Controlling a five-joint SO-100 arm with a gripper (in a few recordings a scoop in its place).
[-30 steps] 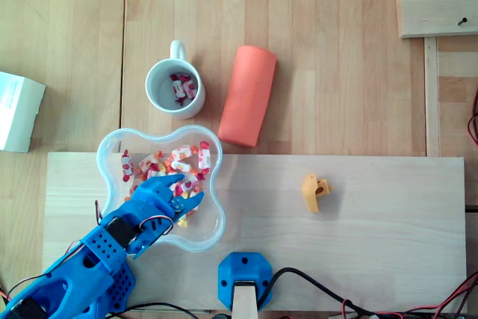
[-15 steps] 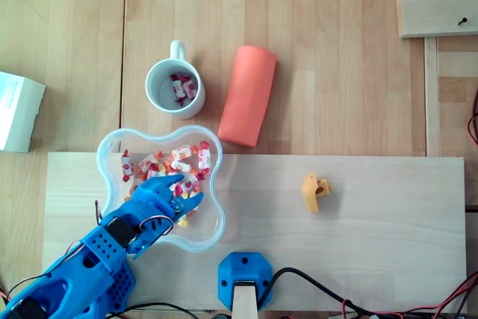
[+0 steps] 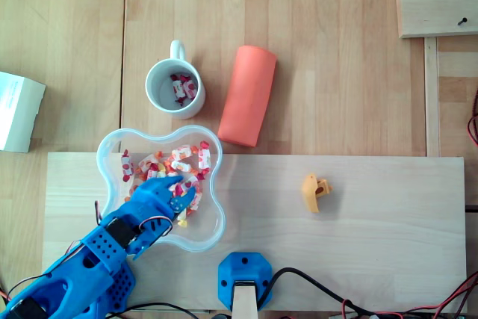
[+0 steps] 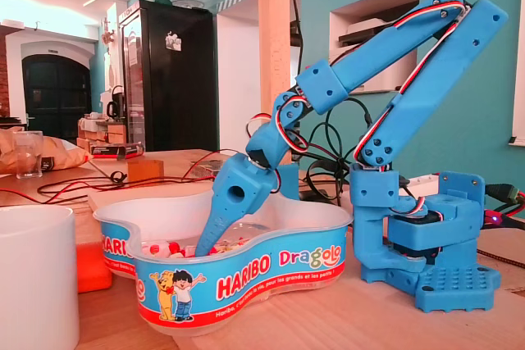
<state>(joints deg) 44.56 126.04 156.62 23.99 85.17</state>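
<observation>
While the gripper (image 3: 186, 188) dips into the Haribo tub (image 3: 205, 223) at the lower left of the overhead view, I see its tips among the wrapped sweets (image 3: 179, 162). I cannot tell whether they pinch one. A white mug (image 3: 157, 93) stands just above the tub.

The overhead view looks straight down from high above the table (image 3: 336, 50). It takes in the whole board (image 3: 373, 244), with the arm (image 3: 82, 267) entering at the lower left corner. The fixed view stands low, at table height, close to the mug (image 4: 33, 276) and tub (image 4: 246, 272). It looks level across them at the arm and the room behind. Both views share the tub, mug, roll (image 3: 248, 95) and arm.
</observation>
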